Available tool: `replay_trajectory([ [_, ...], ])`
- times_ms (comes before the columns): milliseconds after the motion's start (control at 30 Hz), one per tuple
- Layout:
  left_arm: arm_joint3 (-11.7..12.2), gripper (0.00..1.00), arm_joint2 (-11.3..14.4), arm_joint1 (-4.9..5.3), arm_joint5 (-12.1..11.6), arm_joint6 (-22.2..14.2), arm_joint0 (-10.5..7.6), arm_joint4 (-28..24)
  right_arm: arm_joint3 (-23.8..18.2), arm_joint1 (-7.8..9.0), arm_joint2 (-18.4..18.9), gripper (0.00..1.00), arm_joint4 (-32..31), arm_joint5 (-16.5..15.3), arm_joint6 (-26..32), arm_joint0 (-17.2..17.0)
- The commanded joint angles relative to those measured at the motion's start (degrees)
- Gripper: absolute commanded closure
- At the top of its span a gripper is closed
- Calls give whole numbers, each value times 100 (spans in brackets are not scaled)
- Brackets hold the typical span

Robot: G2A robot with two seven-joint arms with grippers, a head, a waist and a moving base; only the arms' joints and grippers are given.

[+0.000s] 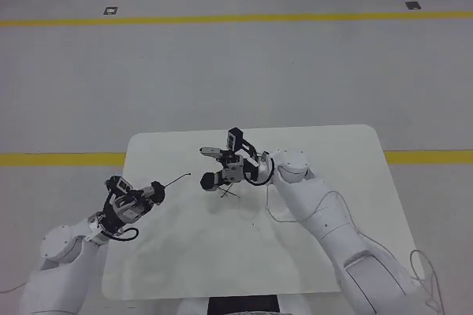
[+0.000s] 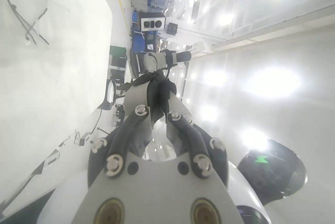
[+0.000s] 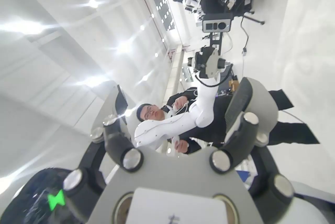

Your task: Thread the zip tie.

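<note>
While the left claw [image 1: 161, 188] is clamped on one end of the zip tie [image 1: 178, 180], its long axis runs straight toward the right claw [image 1: 210, 166], which gapes wide, just off the free tip above the table [image 1: 331, 157].

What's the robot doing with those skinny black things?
The left end effector is shut on one zip tie, its tip pointing toward the other arm. The right end effector is open and empty, over a few spare ties lying on the table. Nothing is threaded yet.
</note>
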Motion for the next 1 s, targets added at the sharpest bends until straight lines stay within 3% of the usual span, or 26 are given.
replay_trajectory([
  [0,101,100,5,3,14,-191,-22,-225,212,-38,-79,0,182,80,254,125],
  [167,240,100,90,-1,-57,-514,-104,-582,671,-167,-319,0,480,169,473,361],
  [200,251,100,87,2,-163,-539,-117,-541,671,-167,-319,0,480,169,473,361],
  [400,251,100,87,2,-163,-539,-117,-541,661,-168,-319,0,496,180,451,338],
  [500,251,100,87,2,-163,-539,-117,-541,558,-179,-290,0,802,455,362,184],
  [667,251,100,87,2,-163,-539,-117,-541,630,-199,-290,2,1067,575,417,174],
  [733,251,100,87,2,-163,-539,-117,-541,709,-213,-313,18,1115,543,419,191],
  [800,251,100,87,2,-163,-539,-117,-541,796,-226,-326,47,1143,433,353,203],
  [967,251,100,87,2,-163,-539,-117,-541,950,-271,-411,59,1188,284,316,227],
])
